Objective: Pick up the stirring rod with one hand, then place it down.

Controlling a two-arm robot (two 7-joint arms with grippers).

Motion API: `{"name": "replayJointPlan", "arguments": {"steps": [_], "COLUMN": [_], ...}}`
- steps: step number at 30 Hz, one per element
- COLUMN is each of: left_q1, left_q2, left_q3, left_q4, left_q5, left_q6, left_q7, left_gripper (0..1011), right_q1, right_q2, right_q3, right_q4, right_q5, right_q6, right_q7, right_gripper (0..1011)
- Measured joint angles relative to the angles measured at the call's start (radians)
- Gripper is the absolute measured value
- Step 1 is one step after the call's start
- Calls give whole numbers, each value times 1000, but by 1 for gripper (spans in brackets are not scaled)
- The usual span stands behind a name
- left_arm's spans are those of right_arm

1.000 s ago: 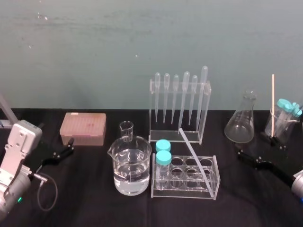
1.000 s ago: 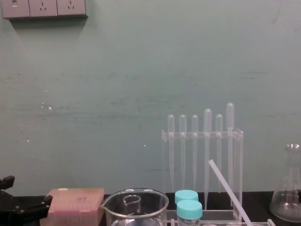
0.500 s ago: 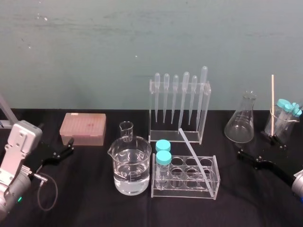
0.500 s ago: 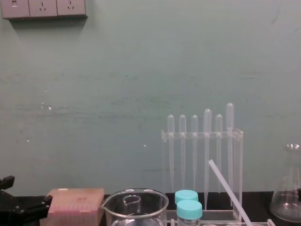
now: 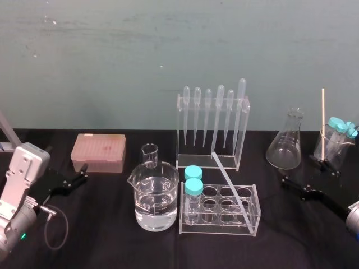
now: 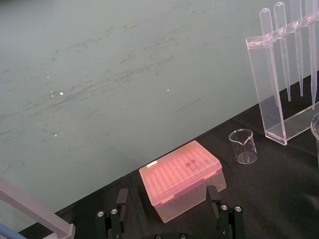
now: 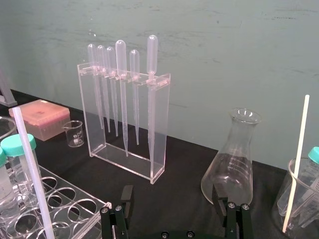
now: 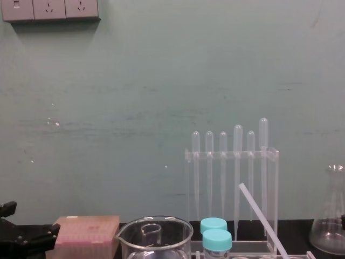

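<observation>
Stirring rod (image 5: 230,188) leaned slanted across the clear test tube rack (image 5: 220,227), with its lower end at the rack's front right corner. I think the tilt left its upper part free for gripping. Right end effector (image 7: 172,195) hovered right of the rack, fingers apart and empty. Left end effector (image 6: 167,195), also apart, rested far left of the rack.
</observation>
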Motion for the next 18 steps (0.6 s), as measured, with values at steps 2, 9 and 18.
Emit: {"name": "replayJointPlan", "arguments": {"steps": [2, 9, 18], "left_q1": [0, 0, 0], "left_q2": [0, 0, 0], "left_q3": [0, 0, 0], "left_q4": [0, 0, 0], "left_q5": [0, 0, 0], "left_q6": [0, 0, 0], "left_q7": [0, 0, 0], "left_gripper": [1000, 1000, 1000], "right_q1": [0, 0, 0], "right_q2": [0, 0, 0], "right_q3": [0, 0, 0], "right_q4": [0, 0, 0], "right_q5": [0, 0, 0], "right_q6": [0, -1, -1], "right_q7": [0, 1, 1], "right_gripper": [1003, 1003, 1003]}}
